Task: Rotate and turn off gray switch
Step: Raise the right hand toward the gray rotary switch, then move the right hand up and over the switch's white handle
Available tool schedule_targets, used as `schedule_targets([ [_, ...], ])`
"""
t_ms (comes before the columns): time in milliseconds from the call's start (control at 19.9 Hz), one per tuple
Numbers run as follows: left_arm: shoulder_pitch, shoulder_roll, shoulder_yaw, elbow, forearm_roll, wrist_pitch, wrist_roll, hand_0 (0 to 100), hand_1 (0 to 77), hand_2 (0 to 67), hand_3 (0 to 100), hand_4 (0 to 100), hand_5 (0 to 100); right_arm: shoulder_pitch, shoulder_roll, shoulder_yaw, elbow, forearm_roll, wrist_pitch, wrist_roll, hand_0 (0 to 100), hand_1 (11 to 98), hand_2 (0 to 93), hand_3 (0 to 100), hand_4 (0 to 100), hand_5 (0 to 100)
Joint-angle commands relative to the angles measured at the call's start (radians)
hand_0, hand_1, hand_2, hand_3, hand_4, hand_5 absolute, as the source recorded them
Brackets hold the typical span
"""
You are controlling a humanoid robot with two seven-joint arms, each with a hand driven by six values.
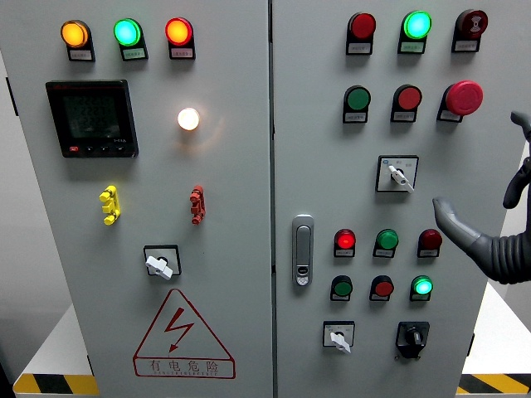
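Gray rubbery right hand (489, 236) sits nearest the camera, entering from the right edge, hovering in front of the right cabinet door (373, 199). One finger (452, 217) points left toward the panel; another dark digit (518, 178) curls above it. Fingers look loosely spread, holding nothing, touching nothing. Left hand not visible.

Behind it, on the door: the likely target, a gray rotary switch (398, 174) in a square bezel, mid-panel, just left of and slightly above the pointing fingertip. Lever tilted toward lower right. Two similar gray selectors exist: one low on the right door (338, 336), one on the left door (161, 262). Which one the task means is a judgement; the nearest to the hand seems most probable. A black knob (412, 336) sits beside the lower one.

Progress: early. Hand near the switch but clear of it, no grip yet. Remaining: close the gap, pinch the lever, rotate to off, release.

Red mushroom button (463, 98) sits close above the approach path; worth avoiding.
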Motion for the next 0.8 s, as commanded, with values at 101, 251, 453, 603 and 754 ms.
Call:
schedule_targets([
  [101, 0.000, 0.000, 0.000, 0.000, 0.000, 0.000, 0.000, 89, 0.0, 13.3, 19, 8, 11, 0.000, 0.0000, 0.000, 0.000, 0.001, 0.000, 0.000, 0, 46.6, 19.5, 89, 100, 97],
  [251, 0.000, 0.000, 0.000, 0.000, 0.000, 0.000, 0.000, 89, 0.0, 13.3, 19, 8, 11, 0.000, 0.0000, 0.000, 0.000, 0.003, 0.000, -0.002, 0, 46.6, 19.5, 89, 100, 97],
  [453, 0.000, 0.000, 0.000, 0.000, 0.000, 0.000, 0.000, 89, 0.0, 13.3, 19, 8, 11, 0.008, -0.0015, -0.005, -0.011, 0.005, 0.002, 0.006, 0, 46.4, 20.3, 90, 100, 98],
  [603, 0.000, 0.000, 0.000, 0.000, 0.000, 0.000, 0.000, 89, 0.0, 13.2, 19, 8, 11, 0.041, 0.0015, -0.020, -0.028, 0.032, 0.005, 0.008, 0, 45.2, 24.1, 90, 100, 98],
  [754, 0.000, 0.000, 0.000, 0.000, 0.000, 0.000, 0.000, 89, 0.0, 13.3, 19, 8, 11, 0.063, 0.0031, -0.022, -0.044, 0.037, 0.008, -0.001, 0, 44.1, 32.9, 90, 100, 97],
])
